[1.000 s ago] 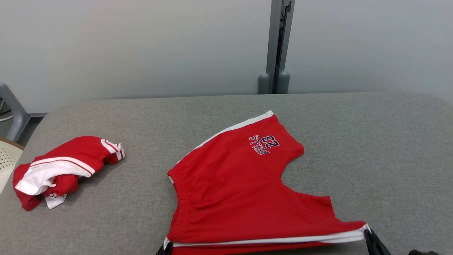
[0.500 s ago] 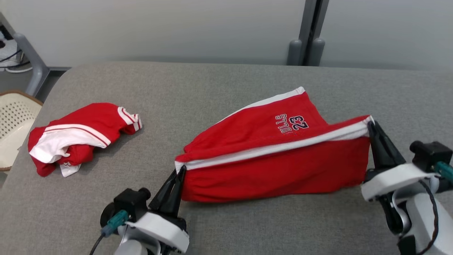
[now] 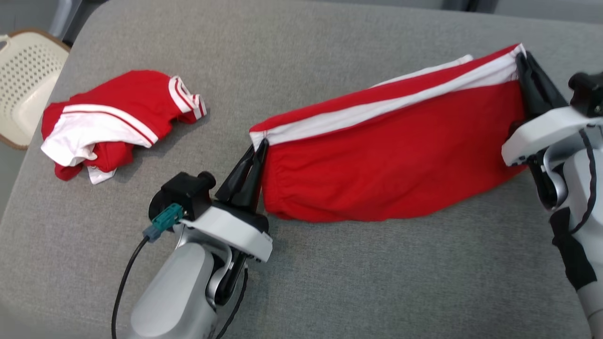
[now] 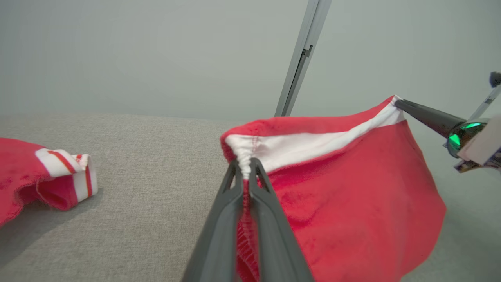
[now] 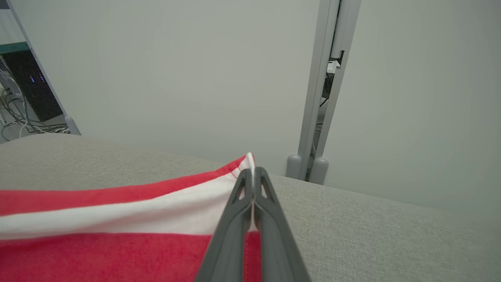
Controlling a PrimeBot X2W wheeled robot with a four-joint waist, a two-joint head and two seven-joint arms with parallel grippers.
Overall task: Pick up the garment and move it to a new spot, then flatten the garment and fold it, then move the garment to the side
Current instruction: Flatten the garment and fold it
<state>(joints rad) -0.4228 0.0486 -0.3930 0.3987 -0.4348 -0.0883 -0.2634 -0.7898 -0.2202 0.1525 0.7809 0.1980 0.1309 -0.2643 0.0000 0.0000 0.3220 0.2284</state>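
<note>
At the far left a cream perforated basket [image 3: 21,66] sits just beside the edge of the grey table [image 3: 330,282]. Next along, a crumpled red-and-white jersey [image 3: 103,117] lies on the table, well apart from the rest.

Right of it the left gripper [image 3: 260,147] reaches in from the near side. Its two dark fingers are pinched tight on the waistband corner of the shorts [image 3: 395,155], just where the white side stripe meets the gathered elastic. The shorts are red, lifted by their top edge and stretched between the two grippers over the middle and right of the table. The white stripe runs along that top edge. The cloth below hangs in a loose sag; whether its lower edge touches the table I can't tell.

At the far right the right gripper [image 3: 521,57] is clamped on the other end of the stripe, farther back than the left one. Behind the table a grey post [image 5: 325,98] stands against a pale wall.
</note>
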